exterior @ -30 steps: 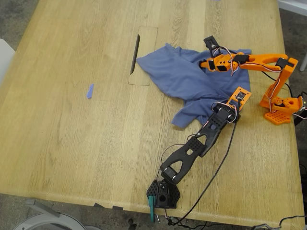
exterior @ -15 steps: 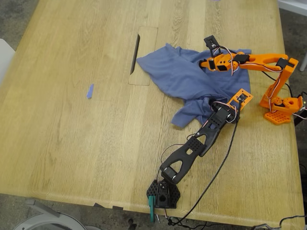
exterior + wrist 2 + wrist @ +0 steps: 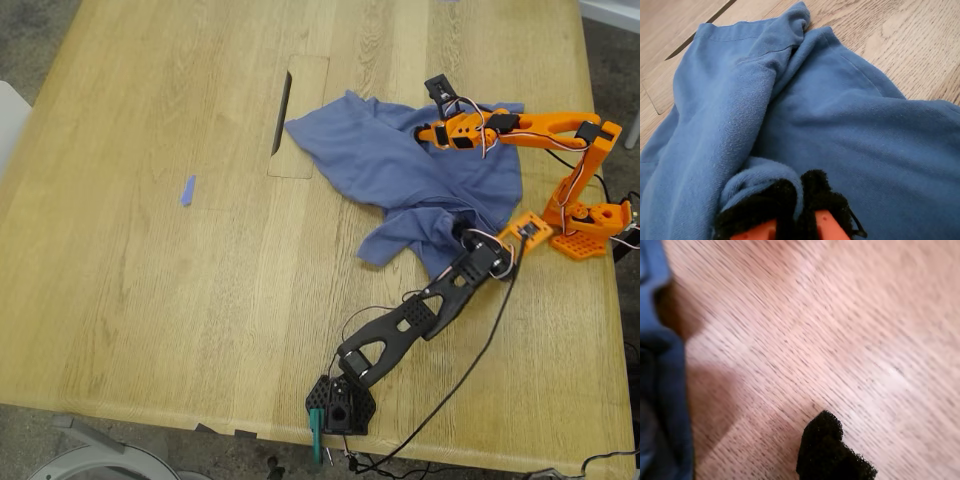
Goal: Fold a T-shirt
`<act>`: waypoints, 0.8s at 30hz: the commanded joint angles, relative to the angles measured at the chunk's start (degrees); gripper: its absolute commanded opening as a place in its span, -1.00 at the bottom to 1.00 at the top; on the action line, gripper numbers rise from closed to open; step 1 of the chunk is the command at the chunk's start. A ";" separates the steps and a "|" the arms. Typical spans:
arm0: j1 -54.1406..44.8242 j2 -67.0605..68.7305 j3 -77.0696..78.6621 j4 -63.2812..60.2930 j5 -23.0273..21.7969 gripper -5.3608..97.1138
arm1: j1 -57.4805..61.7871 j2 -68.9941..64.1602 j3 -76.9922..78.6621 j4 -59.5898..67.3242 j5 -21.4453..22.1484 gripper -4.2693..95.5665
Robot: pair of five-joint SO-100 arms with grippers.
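one arm (image 3: 410, 320) black with cutouts; other arm (image 3: 540, 128) orange (loose wires on both)

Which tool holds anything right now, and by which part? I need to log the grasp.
My second tool pinches a raised fold of the T-shirt. My first tool is over bare table, holding nothing visible.

txt: none legible | T-shirt (image 3: 400, 165): no print visible | table (image 3: 150, 250): unmarked

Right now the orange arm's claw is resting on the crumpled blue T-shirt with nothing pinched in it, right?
Not quite. The orange arm's claw, my second claw, does rest on the crumpled blue T-shirt, but it is shut on a fold of the cloth. The second wrist view shows the fold squeezed between its black pads.
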 commanded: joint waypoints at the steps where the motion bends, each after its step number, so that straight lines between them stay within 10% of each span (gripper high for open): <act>1: -0.79 1.05 -0.53 0.00 2.11 0.45 | -0.62 0.53 -0.70 -1.23 -0.09 -0.92; 24: -14.59 -7.29 -1.93 -1.14 16.26 0.34 | -1.76 -0.79 -1.23 -2.37 0.00 -0.92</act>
